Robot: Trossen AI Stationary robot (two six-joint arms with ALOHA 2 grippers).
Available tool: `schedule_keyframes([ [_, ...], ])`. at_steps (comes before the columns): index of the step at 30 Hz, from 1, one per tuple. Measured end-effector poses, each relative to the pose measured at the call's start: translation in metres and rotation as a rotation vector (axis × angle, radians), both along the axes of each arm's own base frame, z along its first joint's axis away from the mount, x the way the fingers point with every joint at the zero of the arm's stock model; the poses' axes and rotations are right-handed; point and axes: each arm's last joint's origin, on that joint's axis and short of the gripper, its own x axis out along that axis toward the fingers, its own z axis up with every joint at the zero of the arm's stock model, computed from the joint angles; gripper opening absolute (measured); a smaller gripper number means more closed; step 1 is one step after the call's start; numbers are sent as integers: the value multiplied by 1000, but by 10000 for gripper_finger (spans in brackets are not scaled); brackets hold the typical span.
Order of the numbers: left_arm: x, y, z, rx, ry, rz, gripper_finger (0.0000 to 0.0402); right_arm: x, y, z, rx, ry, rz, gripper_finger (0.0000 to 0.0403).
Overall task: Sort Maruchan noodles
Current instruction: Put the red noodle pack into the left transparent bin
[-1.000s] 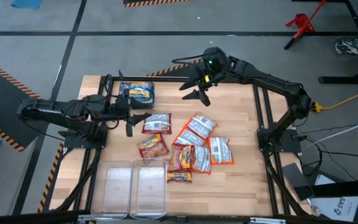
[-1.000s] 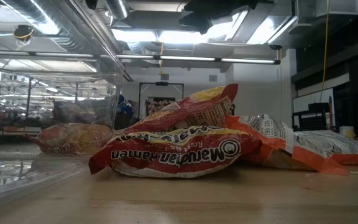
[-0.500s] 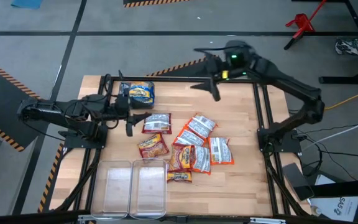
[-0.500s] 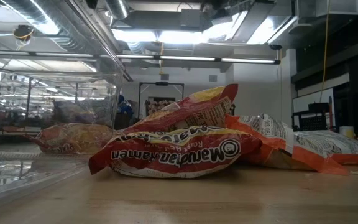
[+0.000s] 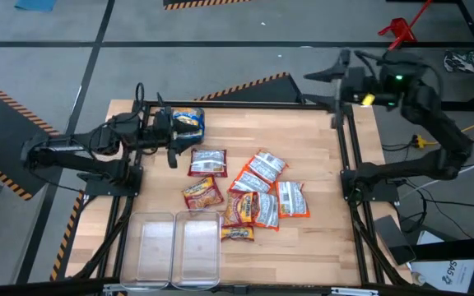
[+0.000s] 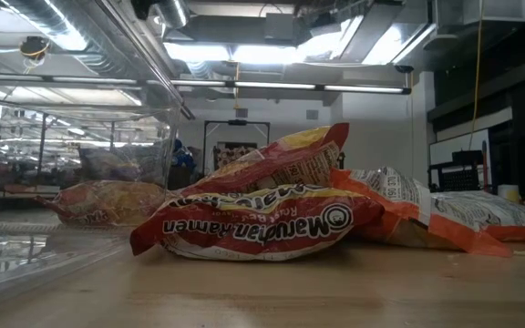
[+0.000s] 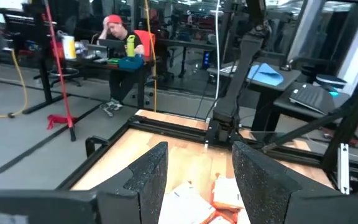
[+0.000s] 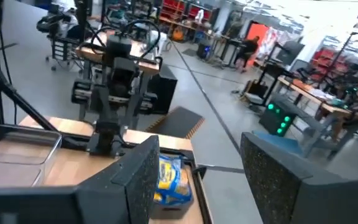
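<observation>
Several Maruchan noodle packets, red, orange and white, lie in a loose pile (image 5: 249,196) at the table's middle, seen close in the low view (image 6: 253,223). Blue-and-yellow packets (image 5: 186,122) lie stacked at the far left, also in the right wrist view (image 8: 169,177). My left gripper (image 5: 173,146) hovers open and level near that blue stack, with nothing between its fingers (image 7: 194,180). My right gripper (image 5: 329,70) is raised high over the table's far right corner, open and empty (image 8: 197,180).
Two clear plastic bins (image 5: 179,245) stand side by side at the near left edge; one bin wall (image 6: 62,182) fills the low view's left. A black frame rail (image 5: 245,104) runs along the far edge. Bare wood (image 5: 303,136) lies between the pile and the far right corner.
My right gripper has swung up and away from above the table's far middle toward the far right corner, rolling as it went, its fingers staying apart. My left gripper has shifted a little toward the far edge, nearer the blue packets. No packet has moved.
</observation>
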Motion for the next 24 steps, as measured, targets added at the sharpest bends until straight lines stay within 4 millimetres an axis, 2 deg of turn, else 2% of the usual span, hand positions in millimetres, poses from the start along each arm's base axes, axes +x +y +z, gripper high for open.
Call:
schedule_keyframes([
  [3,-1,7,0,-3,1,-30,173,-14,6,-4,10,57,-23,211],
  [6,0,15,-2,-6,11,-45,173,-18,6,-13,16,126,-53,211],
  [9,2,21,-6,-7,18,-45,173,-17,4,-33,32,167,-66,211],
  [12,4,26,-20,-12,16,-25,173,-18,-2,-61,69,210,-85,211],
  [15,6,28,-35,-35,-25,-16,173,-14,-9,-89,128,169,-63,211],
  [18,7,29,-50,-67,-54,-15,173,-14,-14,-106,160,56,-42,211],
  [24,6,24,-75,-116,-153,-41,173,-7,-21,-151,222,-60,47,211],
])
